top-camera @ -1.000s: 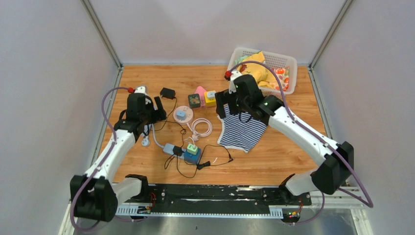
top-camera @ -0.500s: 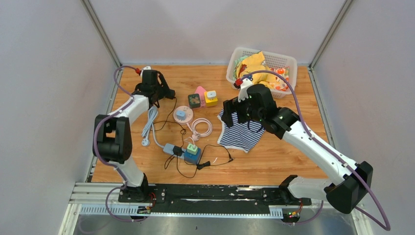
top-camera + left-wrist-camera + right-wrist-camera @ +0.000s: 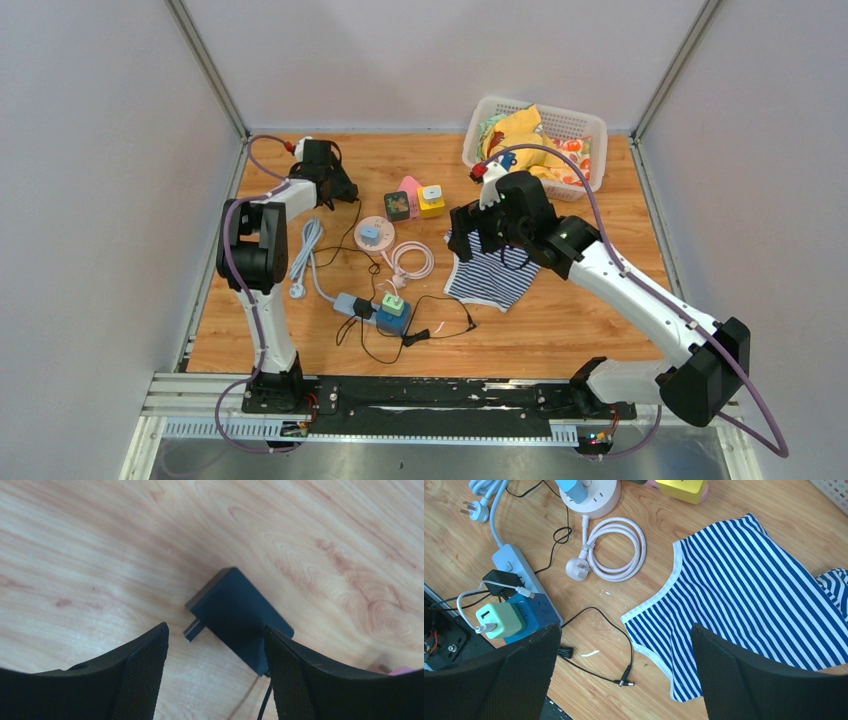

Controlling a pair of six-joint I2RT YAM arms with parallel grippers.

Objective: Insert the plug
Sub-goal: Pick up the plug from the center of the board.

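Note:
A black adapter plug (image 3: 240,617) lies flat on the wooden table, its metal prongs (image 3: 192,629) pointing left, its thin black cord running off below. My left gripper (image 3: 216,630) is open just above it, one finger on each side, not touching. In the top view the left gripper (image 3: 340,188) is at the far left and hides the plug. A light-blue power strip (image 3: 352,303) with a blue cube and a green charger (image 3: 392,303) lies at centre front. It also shows in the right wrist view (image 3: 516,572). My right gripper (image 3: 625,627) is open and empty above the striped shirt's edge.
A blue-striped shirt (image 3: 492,275) lies under the right arm. A round white socket (image 3: 374,232), a coiled pink cable (image 3: 412,260), coloured blocks (image 3: 415,200) and a white cord with plug (image 3: 305,250) are nearby. A white basket (image 3: 590,125) of clothes stands at the back right.
My left arm has swung from the table's left middle to the far back left and now hovers over the black adapter. My right arm has shifted slightly and stays over the shirt.

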